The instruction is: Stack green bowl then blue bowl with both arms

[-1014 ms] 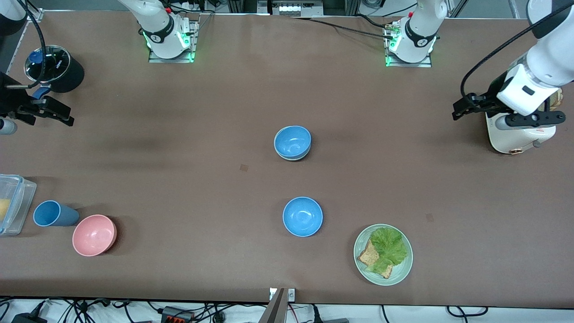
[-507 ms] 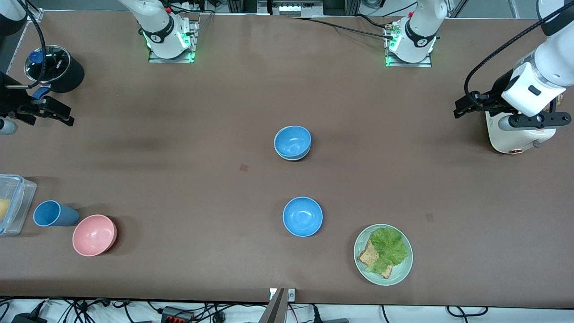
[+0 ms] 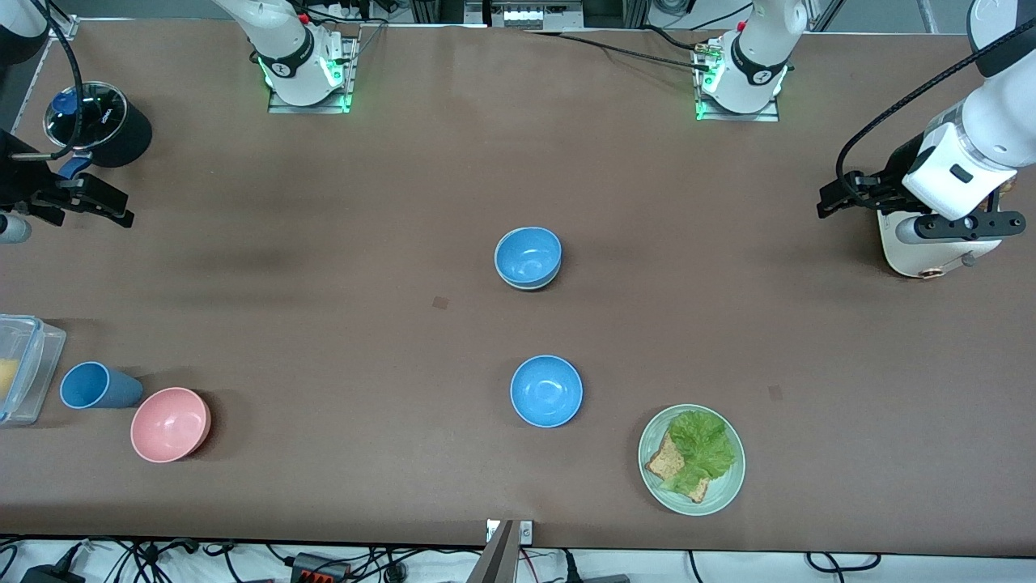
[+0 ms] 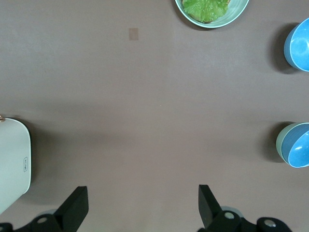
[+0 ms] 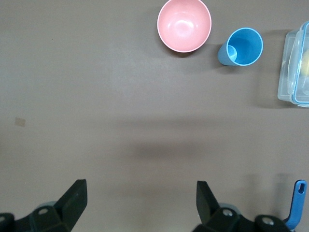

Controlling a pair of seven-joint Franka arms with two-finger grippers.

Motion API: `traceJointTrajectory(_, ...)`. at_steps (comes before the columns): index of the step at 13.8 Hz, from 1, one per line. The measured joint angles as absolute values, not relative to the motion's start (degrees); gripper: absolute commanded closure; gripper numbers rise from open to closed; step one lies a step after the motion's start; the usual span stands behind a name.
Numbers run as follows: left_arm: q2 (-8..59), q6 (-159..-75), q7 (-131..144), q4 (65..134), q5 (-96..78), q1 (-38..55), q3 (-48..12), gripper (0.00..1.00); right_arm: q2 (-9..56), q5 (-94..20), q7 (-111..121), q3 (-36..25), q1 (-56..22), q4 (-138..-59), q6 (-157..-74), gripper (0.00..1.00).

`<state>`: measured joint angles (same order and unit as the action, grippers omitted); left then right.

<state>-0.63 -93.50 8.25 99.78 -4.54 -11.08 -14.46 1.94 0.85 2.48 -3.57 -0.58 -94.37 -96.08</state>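
At centre of the frame, front view: a blue bowl (image 3: 528, 254) sits inside the green bowl (image 3: 530, 282); only a thin pale rim shows under it.
Stack status: looks done, judging from the nested pair.
Second blue bowl (image 3: 546, 390): alone, lower centre, apart from the stack.
Left gripper (image 4: 144, 207): fingers spread, empty, up at the right edge beside a white appliance (image 3: 931, 243).
Right gripper (image 5: 140, 200): released, empty, at the left edge near a black pot (image 3: 101, 123).
Left to do: prob. nothing; both arms wait.
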Motion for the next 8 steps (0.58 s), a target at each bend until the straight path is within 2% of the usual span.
traceJointTrajectory(8, -0.44, -93.49, 7.11, 99.22, -1.18, -10.28, -16.29, 0.00, 1.94, 0.85, 2.49, -3.57, -0.58, -94.37, -96.09, 0.00)
